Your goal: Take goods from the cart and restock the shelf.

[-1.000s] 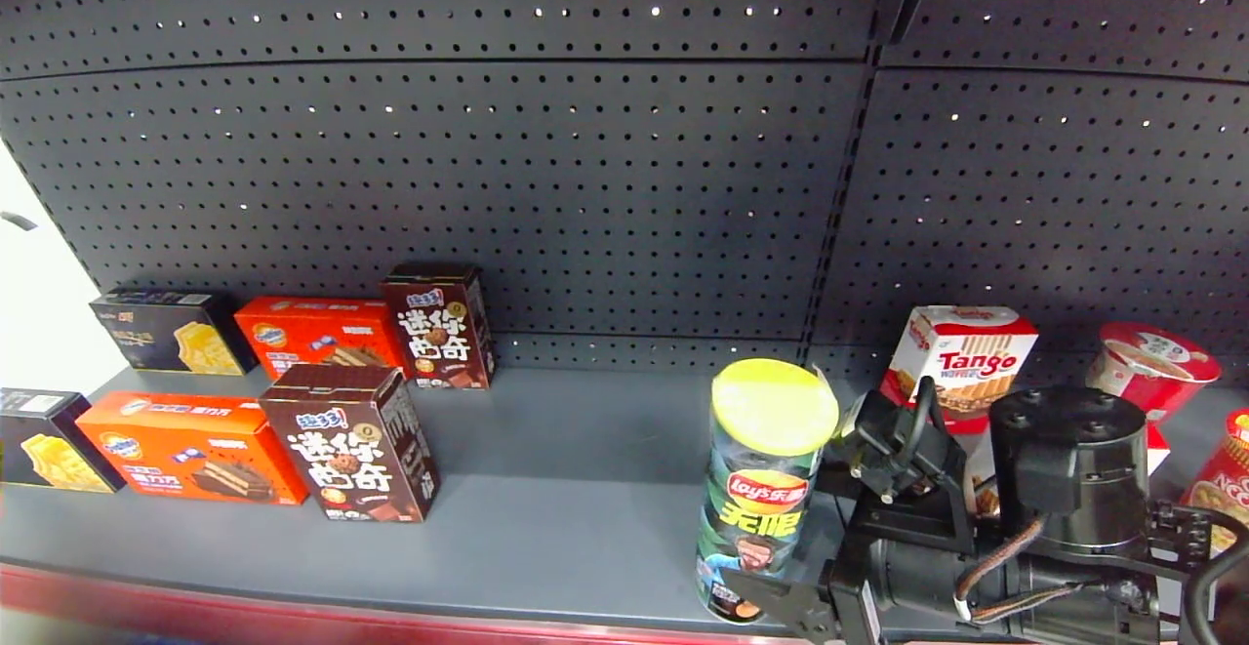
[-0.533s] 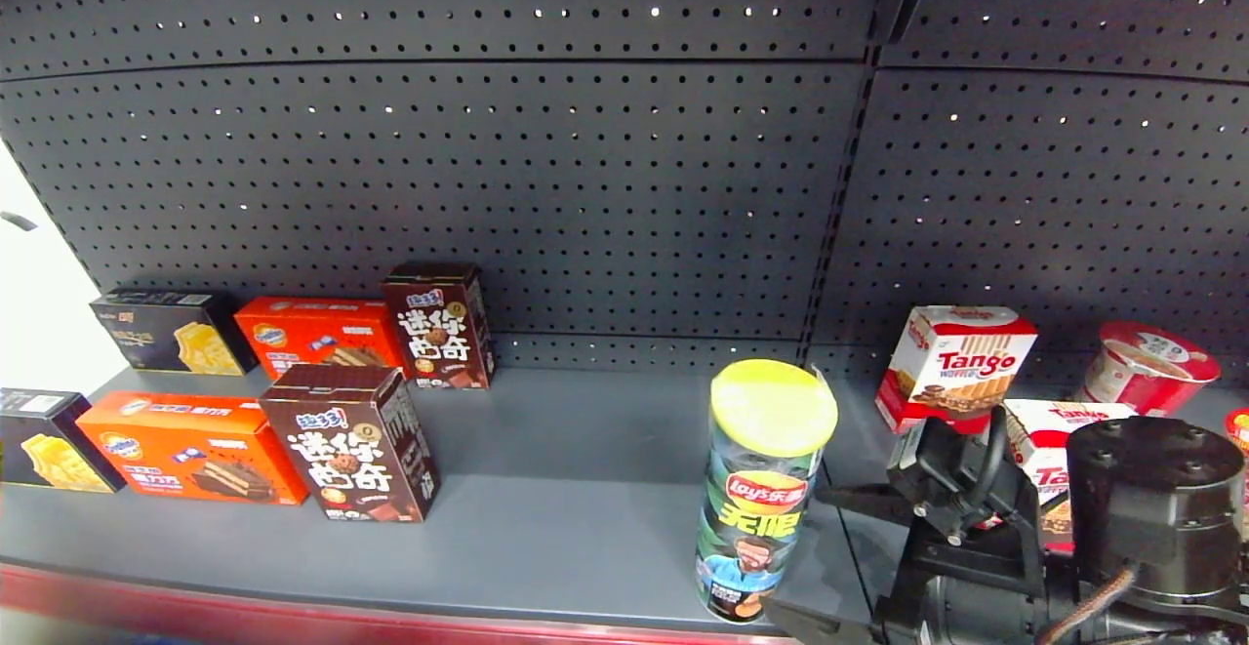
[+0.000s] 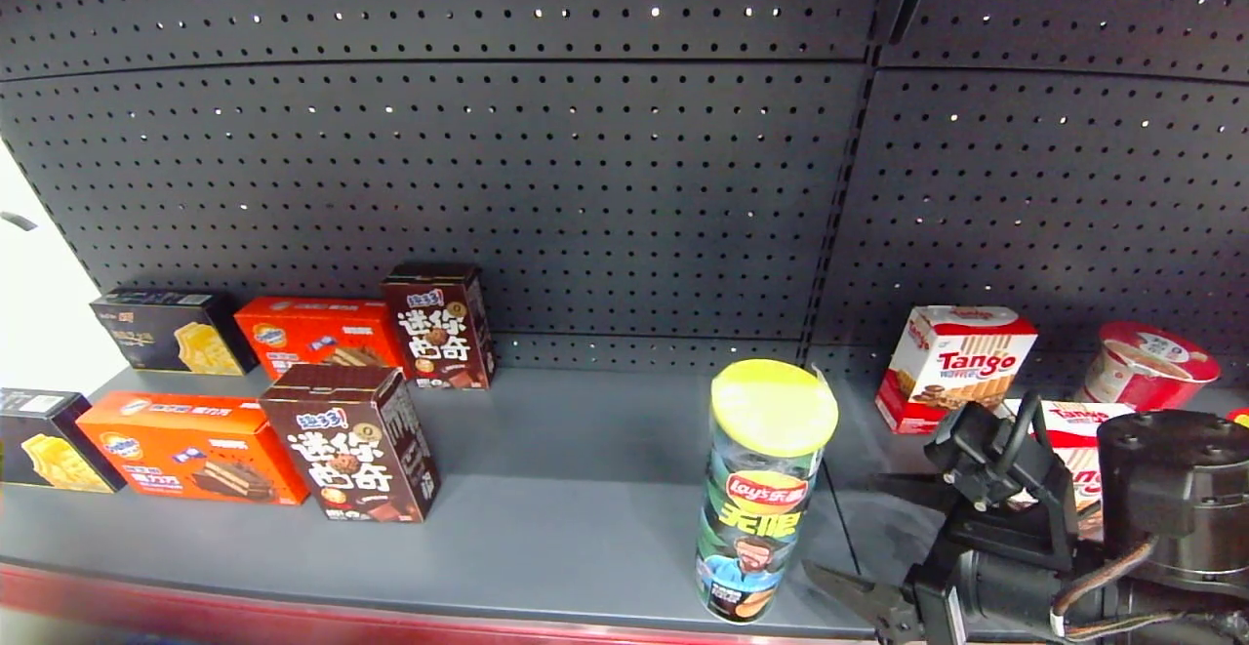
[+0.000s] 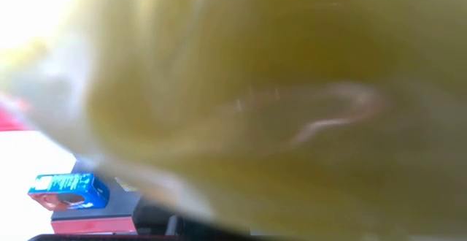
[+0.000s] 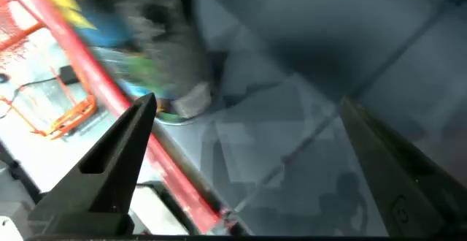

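A tall chips can (image 3: 768, 489) with a yellow lid stands upright near the front edge of the grey shelf (image 3: 585, 499). My right gripper (image 3: 844, 528) is just to the right of the can, low over the shelf, open and holding nothing. In the right wrist view its two black fingers (image 5: 109, 175) are spread wide over bare shelf, with the can (image 5: 164, 73) blurred beyond one fingertip. A blurred yellow mass (image 4: 277, 88) lies very close to the left wrist camera.
On the shelf's left stand brown boxes (image 3: 353, 442), orange boxes (image 3: 190, 447) and black boxes (image 3: 171, 331). Wafer boxes (image 3: 961, 352) and a red cup (image 3: 1149, 367) stand at the right. Open shelf lies between the brown boxes and the can. The front lip (image 3: 293, 618) is red.
My right arm has drawn back to the right, away from the chips can it was close against. The can stays upright in the same spot.
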